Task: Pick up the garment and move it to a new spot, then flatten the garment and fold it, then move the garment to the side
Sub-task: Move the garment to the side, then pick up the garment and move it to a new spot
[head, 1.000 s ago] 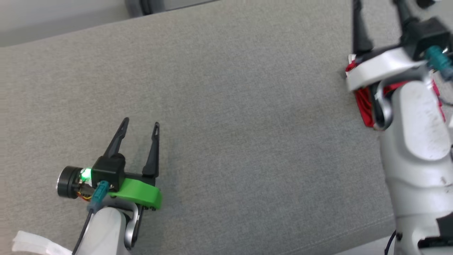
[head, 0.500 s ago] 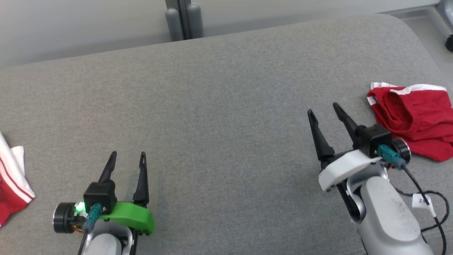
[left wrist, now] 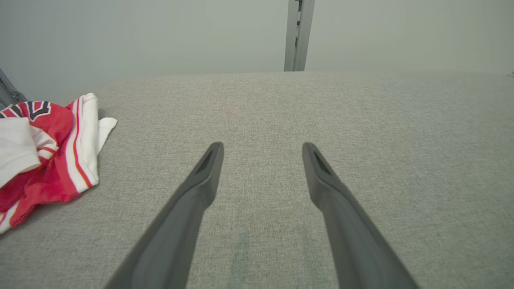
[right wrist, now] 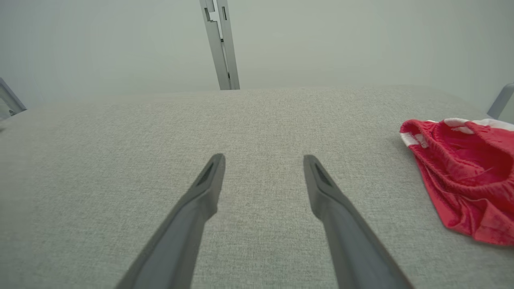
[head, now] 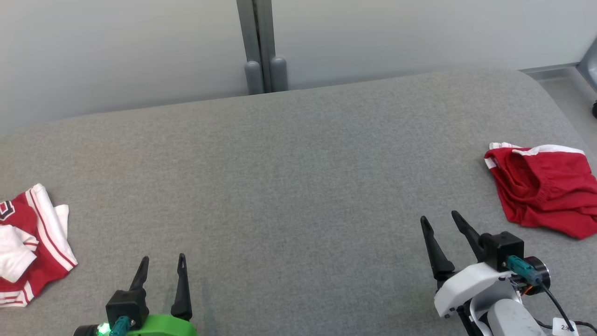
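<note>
A crumpled red garment point(head: 545, 193) with a white-trimmed edge lies on the grey fabric surface point(head: 298, 186) at the far right; the right wrist view shows the same red garment point(right wrist: 466, 180) at its right edge. My right gripper point(head: 438, 215) stands open and empty to the left of it and nearer me, apart from the cloth. In its own view the right gripper point(right wrist: 263, 156) has only bare fabric between its fingers. My left gripper point(head: 163, 257) is open and empty at the lower left, and the left gripper point(left wrist: 261, 144) likewise hovers over bare fabric.
A second bunched garment point(head: 32, 242), red and white with stripes, lies at the far left edge; it shows as a striped heap point(left wrist: 44, 152) left of my left fingers. A grey post point(head: 261, 46) stands against the pale wall behind the surface's far edge.
The head camera has swung, so the whole picture shifted. My right gripper has drawn back from over the red garment to a spot left of it. Both grippers stayed open.
</note>
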